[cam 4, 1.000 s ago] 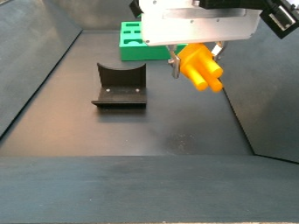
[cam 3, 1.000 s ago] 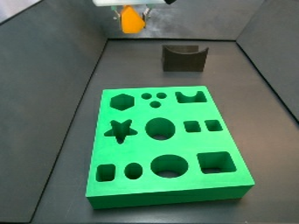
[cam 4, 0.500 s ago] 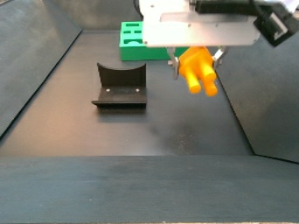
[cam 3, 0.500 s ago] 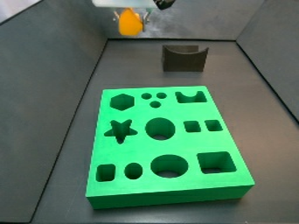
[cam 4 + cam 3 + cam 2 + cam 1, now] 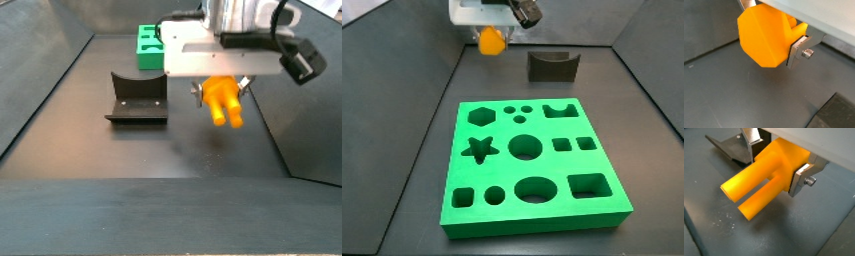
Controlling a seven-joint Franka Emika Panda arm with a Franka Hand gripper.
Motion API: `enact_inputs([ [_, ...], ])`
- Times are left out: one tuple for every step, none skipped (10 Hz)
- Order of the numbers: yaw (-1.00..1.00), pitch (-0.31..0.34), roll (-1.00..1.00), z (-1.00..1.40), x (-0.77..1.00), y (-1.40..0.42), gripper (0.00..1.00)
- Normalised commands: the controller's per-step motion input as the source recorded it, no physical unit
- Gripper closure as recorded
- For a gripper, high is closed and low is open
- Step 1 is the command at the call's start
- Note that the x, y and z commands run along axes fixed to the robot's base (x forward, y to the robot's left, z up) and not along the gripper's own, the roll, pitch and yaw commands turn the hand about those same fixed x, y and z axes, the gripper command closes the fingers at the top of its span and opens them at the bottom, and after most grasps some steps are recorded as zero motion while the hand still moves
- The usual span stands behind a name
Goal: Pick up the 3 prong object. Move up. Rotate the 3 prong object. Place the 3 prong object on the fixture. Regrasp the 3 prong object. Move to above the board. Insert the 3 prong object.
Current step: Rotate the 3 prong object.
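Wrist views show my jaws (image 5: 777,165) clamped on the 3 prong object (image 5: 764,178), silver plates pressed to either flank of the orange block, its prongs reaching out past my fingertips. In a side view it hangs clear above the dark floor, prongs slanting downward, long axis tilted rather than level. The fixture (image 5: 136,97) stands just to one side of it, on the floor, notch upward, between me and the board (image 5: 533,165). I judge the rotation unfinished; the block must line up with that notch.
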Motion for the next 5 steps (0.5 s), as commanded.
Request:
enact_inputs([
  [0.01, -0.017, 0.15, -0.81, 0.04, 0.01, 1.00],
  [0.01, -0.020, 0.18, -0.67, 0.04, 0.01, 1.00],
  [0.01, -0.018, 0.19, -0.55, 0.04, 0.00, 1.00],
  [0.01, -0.023, 0.20, -0.47, 0.04, 0.00, 1.00],
  [0.01, -0.025, 0.20, -0.38, 0.03, 0.00, 1.00],
])
